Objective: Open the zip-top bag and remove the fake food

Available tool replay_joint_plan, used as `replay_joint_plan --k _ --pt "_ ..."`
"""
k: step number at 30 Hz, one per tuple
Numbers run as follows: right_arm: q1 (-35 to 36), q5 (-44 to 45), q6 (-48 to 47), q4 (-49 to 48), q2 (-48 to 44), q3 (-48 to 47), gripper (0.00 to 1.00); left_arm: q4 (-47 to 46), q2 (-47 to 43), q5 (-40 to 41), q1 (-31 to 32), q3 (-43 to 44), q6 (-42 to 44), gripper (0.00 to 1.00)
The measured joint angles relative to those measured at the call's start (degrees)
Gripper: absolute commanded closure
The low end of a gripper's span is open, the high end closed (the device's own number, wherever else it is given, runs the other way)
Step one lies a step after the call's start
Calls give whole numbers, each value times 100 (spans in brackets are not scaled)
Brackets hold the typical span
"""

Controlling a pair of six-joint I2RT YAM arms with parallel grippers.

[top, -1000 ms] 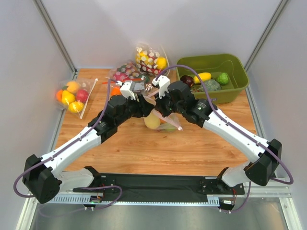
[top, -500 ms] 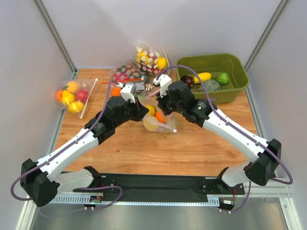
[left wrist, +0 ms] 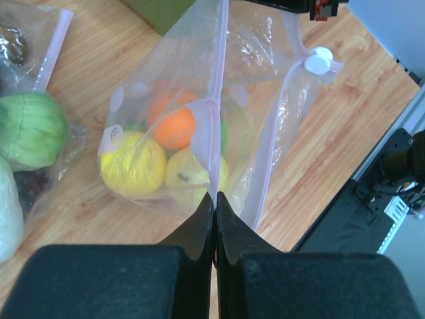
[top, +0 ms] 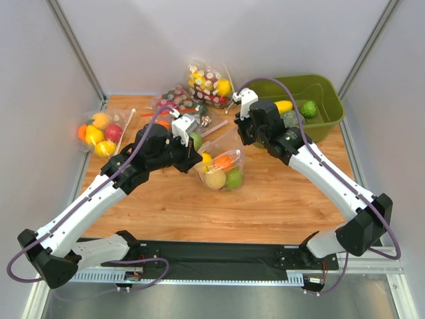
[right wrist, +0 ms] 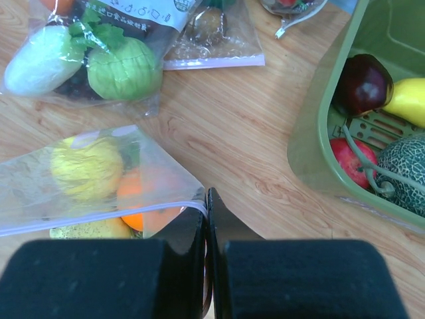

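Observation:
The clear zip-top bag (top: pixel 222 167) hangs just above the wooden table between my two arms, and its mouth is pulled apart. Inside lies the fake food (top: pixel 216 178): yellow, orange and green fruits. In the left wrist view my left gripper (left wrist: pixel 214 197) is shut on the bag's pale zip strip (left wrist: pixel 217 100), above the orange fruit (left wrist: pixel 176 127) and the yellow fruit (left wrist: pixel 133 164). A white slider (left wrist: pixel 318 61) sits on the far strip. My right gripper (right wrist: pixel 207 198) is shut on the other strip at the bag's corner (right wrist: pixel 99 174). From above, the left gripper (top: pixel 198 158) and the right gripper (top: pixel 240 141) hold opposite sides.
A green bin (top: pixel 330 114) with fruit and vegetables stands at the back right, close to my right wrist. A polka-dotted bag (top: pixel 208 83) leans at the back. Another bag of fruit (top: pixel 99 131) lies at the far left. A bag with a green vegetable and white radish (right wrist: pixel 86 61) lies behind.
My left gripper has shut on the bag's strip. The two grippers have drawn apart, the right one toward the bin, and the bag's mouth has spread open.

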State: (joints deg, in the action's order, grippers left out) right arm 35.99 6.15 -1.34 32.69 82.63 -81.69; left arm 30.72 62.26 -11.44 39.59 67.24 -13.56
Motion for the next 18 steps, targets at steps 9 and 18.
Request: replay_joint_plan --k 9,18 --pt "-216 -109 11 199 -44 0 60 144 514 -776 2 267 479 100" --pt "-26 -975 -168 164 -1246 -13 43 247 817 -1016 -44 407 953 100"
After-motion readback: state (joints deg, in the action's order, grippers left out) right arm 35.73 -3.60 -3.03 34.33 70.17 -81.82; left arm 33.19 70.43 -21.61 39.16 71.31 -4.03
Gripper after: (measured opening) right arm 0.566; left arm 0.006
